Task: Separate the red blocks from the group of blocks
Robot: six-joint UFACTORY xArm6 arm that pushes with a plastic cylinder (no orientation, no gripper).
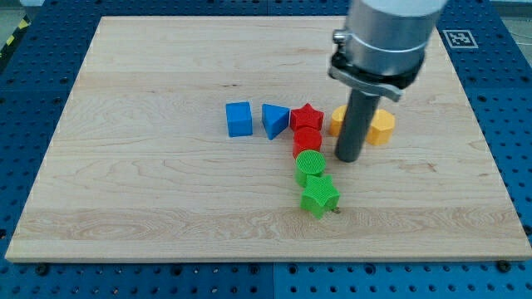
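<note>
A red star block (307, 115) and a red round block (307, 139) sit at the middle of a T-shaped group. A blue cube (238, 119) and a blue triangular block (274, 120) lie to their left. Two yellow blocks (381, 126) lie to their right, partly hidden by the rod. A green round block (310, 164) and a green star block (319, 197) lie below. My tip (347, 158) rests on the board just right of the red round block, with a small gap, below the left yellow block.
The wooden board (150, 199) lies on a blue perforated table. A black-and-white marker (458, 37) sits at the board's top right corner.
</note>
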